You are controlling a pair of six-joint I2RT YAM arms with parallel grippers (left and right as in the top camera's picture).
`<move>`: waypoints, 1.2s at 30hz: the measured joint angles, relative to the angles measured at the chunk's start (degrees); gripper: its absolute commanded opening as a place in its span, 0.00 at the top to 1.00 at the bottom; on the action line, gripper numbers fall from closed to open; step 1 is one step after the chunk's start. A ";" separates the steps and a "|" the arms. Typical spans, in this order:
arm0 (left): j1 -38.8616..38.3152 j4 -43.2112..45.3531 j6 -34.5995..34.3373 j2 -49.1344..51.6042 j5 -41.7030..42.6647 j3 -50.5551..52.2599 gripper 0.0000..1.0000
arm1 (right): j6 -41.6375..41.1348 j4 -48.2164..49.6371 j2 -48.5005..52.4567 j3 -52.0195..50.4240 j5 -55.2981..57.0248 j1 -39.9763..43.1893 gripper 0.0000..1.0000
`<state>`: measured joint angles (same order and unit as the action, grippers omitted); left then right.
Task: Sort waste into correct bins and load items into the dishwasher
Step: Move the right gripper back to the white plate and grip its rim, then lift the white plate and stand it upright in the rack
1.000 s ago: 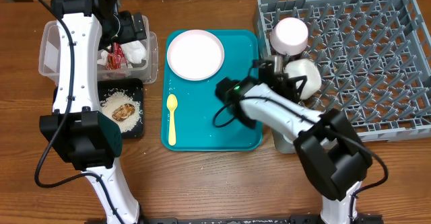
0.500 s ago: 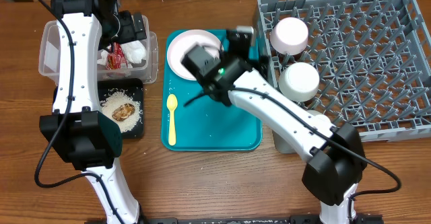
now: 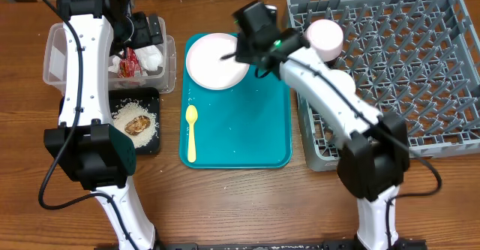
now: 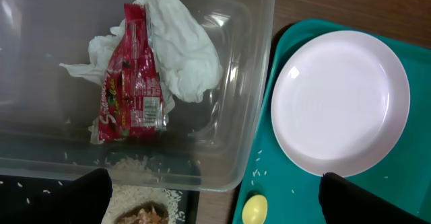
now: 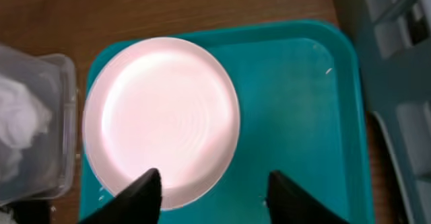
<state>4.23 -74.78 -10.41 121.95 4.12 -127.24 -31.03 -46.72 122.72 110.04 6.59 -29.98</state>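
R hand (image 5: 214,194) released, fingers apart w/ nothing between; poised above rim of pink plate (image 5: 161,120), no contact visible. Plate empty, flat in far corner of teal tray (image 3: 247,130) on the tub side. Yellow spoon (image 3: 191,134) also on teal tray, lying along the edge nearest black tray (image 3: 155,143), scoop end toward plate, apart from it. L hand (image 4: 215,197) released, wide apart, empty; hovering over inside of clear tub (image 3: 60,55), above the end nearest teal tray. Inside tub: red wrapper (image 4: 128,83) resting against crumpled white paper (image 4: 182,49), both at the end nearest teal tray; a few rice grains on tub floor. Black tray just beside tub on the near side, holding white rice (image 3: 124,111) w/ brown lump (image 3: 137,125) on top. Grey rack (image 3: 420,55) on desk (image 3: 225,205) beyond teal tray's other side; pale bowl (image 3: 325,38) upside down in rack's far corner next to teal tray. R arm crossing over rack edge, hiding part of what sits below that bowl.
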 measured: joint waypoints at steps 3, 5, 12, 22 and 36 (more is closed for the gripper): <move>0.00 0.02 0.00 0.00 -0.02 0.00 0.00 | -0.07 2.23 4.74 0.00 -5.27 2.23 0.61; 0.00 0.00 0.00 0.00 0.00 0.00 0.00 | -0.26 2.56 7.78 0.00 -7.23 2.08 0.62; 0.00 0.00 0.00 0.00 0.00 0.00 0.00 | -0.90 3.82 12.59 0.00 -9.70 1.05 0.73; 0.00 0.00 0.00 0.00 0.00 0.00 0.00 | -2.62 2.05 13.75 0.00 -9.66 1.14 0.96; 0.00 0.00 0.00 0.00 -0.02 0.00 0.00 | 1.25 -6.99 12.02 0.72 -6.93 3.63 0.96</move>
<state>4.23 -74.78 -10.41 121.95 4.10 -127.24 -29.78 -53.71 134.74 110.76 -0.34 -26.35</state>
